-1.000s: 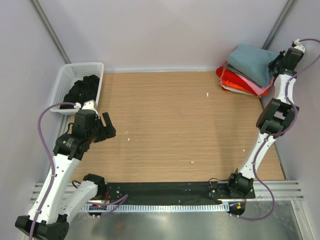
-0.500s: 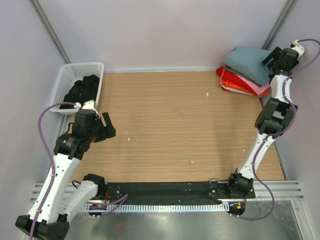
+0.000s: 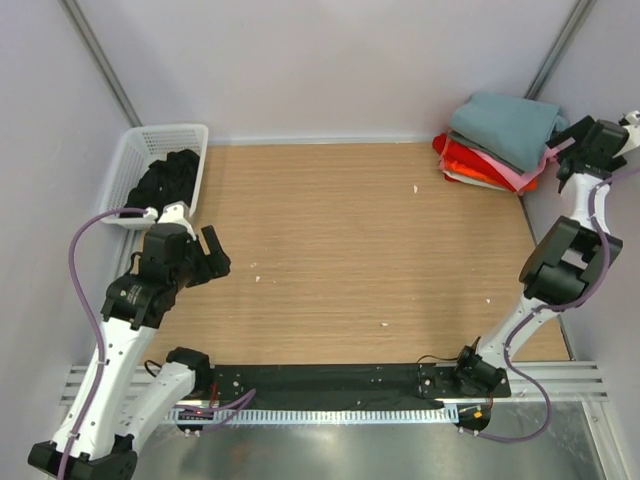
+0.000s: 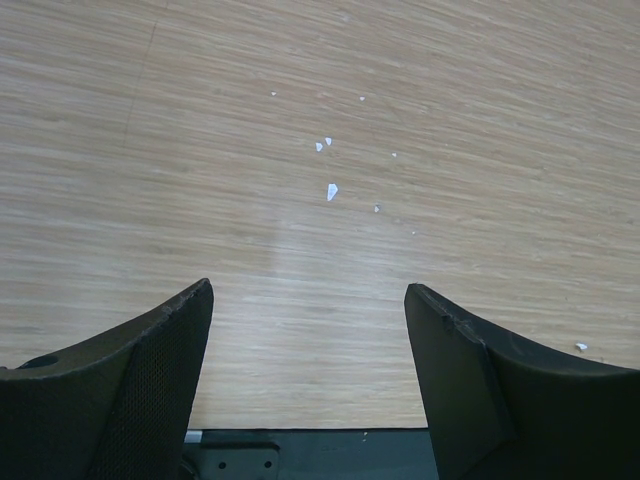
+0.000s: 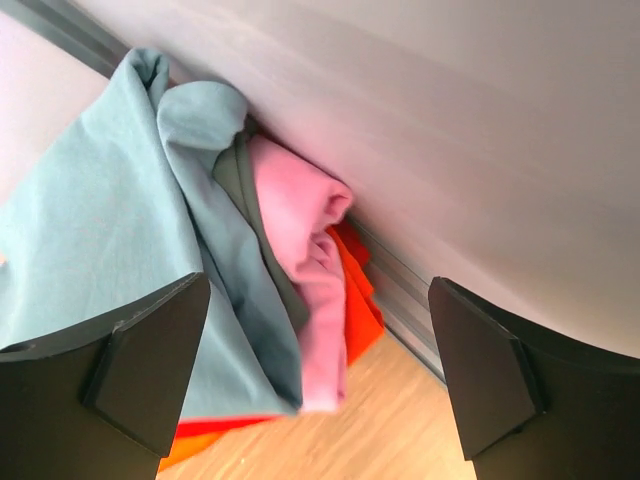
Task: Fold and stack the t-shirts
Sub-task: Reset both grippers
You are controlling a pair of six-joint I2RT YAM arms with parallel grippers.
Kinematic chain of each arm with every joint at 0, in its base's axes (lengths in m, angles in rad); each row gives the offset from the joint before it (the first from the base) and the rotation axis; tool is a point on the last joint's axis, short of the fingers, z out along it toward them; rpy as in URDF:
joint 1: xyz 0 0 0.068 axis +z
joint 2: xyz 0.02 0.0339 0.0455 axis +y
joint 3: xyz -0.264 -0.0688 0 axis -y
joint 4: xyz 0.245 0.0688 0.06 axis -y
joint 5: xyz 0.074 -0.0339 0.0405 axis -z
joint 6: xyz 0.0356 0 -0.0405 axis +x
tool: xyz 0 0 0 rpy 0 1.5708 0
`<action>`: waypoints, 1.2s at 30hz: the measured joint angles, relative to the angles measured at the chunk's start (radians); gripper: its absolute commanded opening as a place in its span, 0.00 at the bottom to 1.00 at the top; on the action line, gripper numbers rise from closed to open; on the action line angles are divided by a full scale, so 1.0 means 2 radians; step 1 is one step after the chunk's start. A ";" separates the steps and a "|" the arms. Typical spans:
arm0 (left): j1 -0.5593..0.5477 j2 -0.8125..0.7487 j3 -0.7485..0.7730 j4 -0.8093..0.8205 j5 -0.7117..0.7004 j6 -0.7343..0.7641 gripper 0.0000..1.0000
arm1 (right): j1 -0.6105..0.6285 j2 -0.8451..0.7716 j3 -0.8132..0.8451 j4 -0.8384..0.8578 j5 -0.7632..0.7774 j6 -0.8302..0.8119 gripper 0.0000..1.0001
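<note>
The left gripper (image 4: 309,298) and right gripper (image 5: 320,292) are held wide open and empty, the right beside the stacked t-shirts (image 5: 110,230).

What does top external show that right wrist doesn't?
Only top external: the white basket holding a black t-shirt, the left gripper over the table, and both arms whole. Only right wrist: a close view of the stack's folded edges by the wall, framed by the open right gripper. Both: the stack, with the blue-grey t-shirt on top, and the pink t-shirt and orange t-shirt below.
</note>
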 measured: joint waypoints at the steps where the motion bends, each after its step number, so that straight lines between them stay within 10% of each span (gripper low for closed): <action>1: -0.002 -0.002 0.000 0.000 -0.001 0.000 0.79 | -0.004 -0.011 -0.012 0.000 -0.001 0.002 0.97; 16: -0.004 -0.005 -0.001 0.000 -0.003 -0.001 0.79 | -0.032 -0.258 -0.279 0.146 -0.026 0.127 0.85; 27: 0.014 0.013 -0.001 0.001 -0.003 -0.001 0.79 | 0.176 -0.529 -0.430 0.159 -0.037 0.141 1.00; 36: 0.021 0.025 -0.001 0.001 -0.003 -0.001 0.79 | 0.413 -0.494 -0.517 0.139 -0.075 0.125 1.00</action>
